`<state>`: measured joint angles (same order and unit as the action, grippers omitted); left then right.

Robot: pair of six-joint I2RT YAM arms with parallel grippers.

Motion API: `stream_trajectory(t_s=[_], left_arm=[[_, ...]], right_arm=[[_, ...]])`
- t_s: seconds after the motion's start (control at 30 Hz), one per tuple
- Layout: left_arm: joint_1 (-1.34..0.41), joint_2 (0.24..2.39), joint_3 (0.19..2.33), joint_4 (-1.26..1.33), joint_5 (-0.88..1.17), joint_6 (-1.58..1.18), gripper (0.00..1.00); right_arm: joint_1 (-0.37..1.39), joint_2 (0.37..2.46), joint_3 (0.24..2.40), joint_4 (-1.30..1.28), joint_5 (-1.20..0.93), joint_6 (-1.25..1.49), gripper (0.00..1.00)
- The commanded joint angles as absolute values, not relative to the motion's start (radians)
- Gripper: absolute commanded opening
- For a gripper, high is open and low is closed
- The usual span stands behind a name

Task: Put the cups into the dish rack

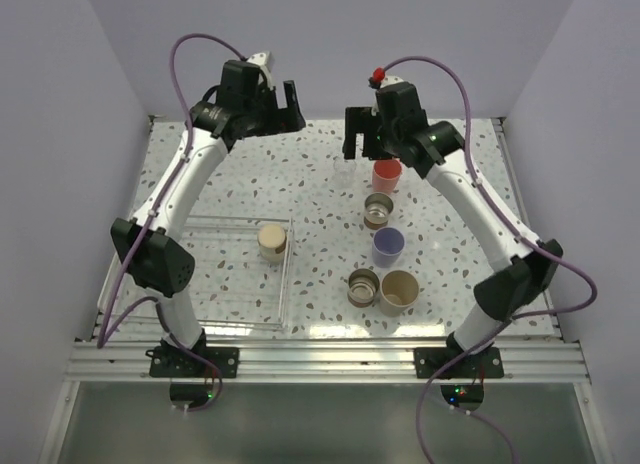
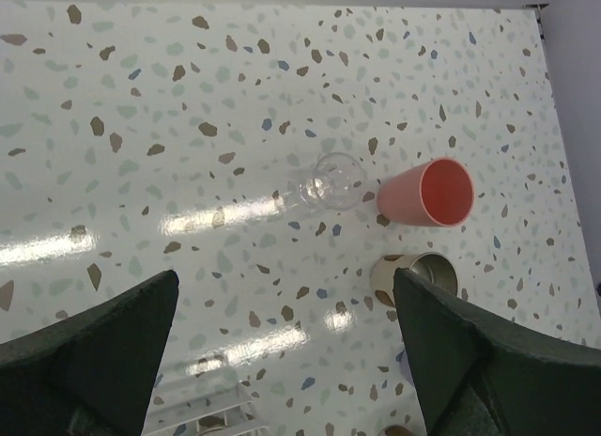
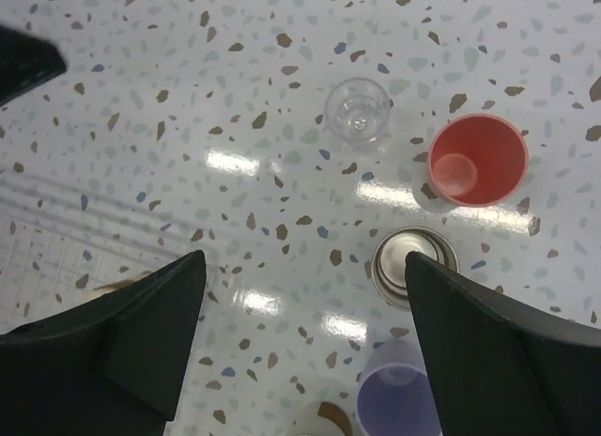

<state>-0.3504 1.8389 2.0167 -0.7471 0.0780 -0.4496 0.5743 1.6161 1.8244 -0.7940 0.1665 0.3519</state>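
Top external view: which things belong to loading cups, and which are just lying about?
Job: dish rack; cream cup in it; red cup; lavender cup; beige cup; clear cup; two metallic cups.
Not the job: speckled table; aluminium base rail.

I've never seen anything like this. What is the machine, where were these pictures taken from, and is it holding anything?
Two robot arms, bolted at a table's edge. The wide picture is from a fixed camera above and behind them. The other two are from wrist cameras; the dark shapes at the bottom are each arm's fingers. On the table stand a coral red cup, a lavender cup, a beige cup, two metallic cups and a clear cup. A cream cup sits in the dish rack, a clear tray. The left gripper and right gripper are open, holding nothing.
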Motion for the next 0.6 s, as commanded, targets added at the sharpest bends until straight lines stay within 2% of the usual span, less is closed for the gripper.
stream_trajectory(t_s=[0.0,0.17,0.3,0.4,0.57], left_arm=[[-0.357,1.773,1.950,-0.710,0.103,-0.448,1.00],[-0.362,1.675,1.786,-0.649,0.130,-0.463,1.00],[-0.362,1.597,1.671,-0.620,0.149,-0.465,1.00],[-0.362,1.528,1.579,-0.601,0.150,-0.474,1.00],[-0.362,1.442,1.468,-0.583,0.149,-0.482,1.00]], right_arm=[[0.522,1.744,1.913,-0.861,0.037,0.377,0.89],[0.514,1.945,2.139,-0.919,0.031,0.408,0.68],[0.505,2.194,2.444,-1.038,0.052,0.448,0.65],[0.502,2.292,2.566,-1.080,0.097,0.456,0.63],[0.497,2.329,2.510,-1.043,0.139,0.462,0.61]])
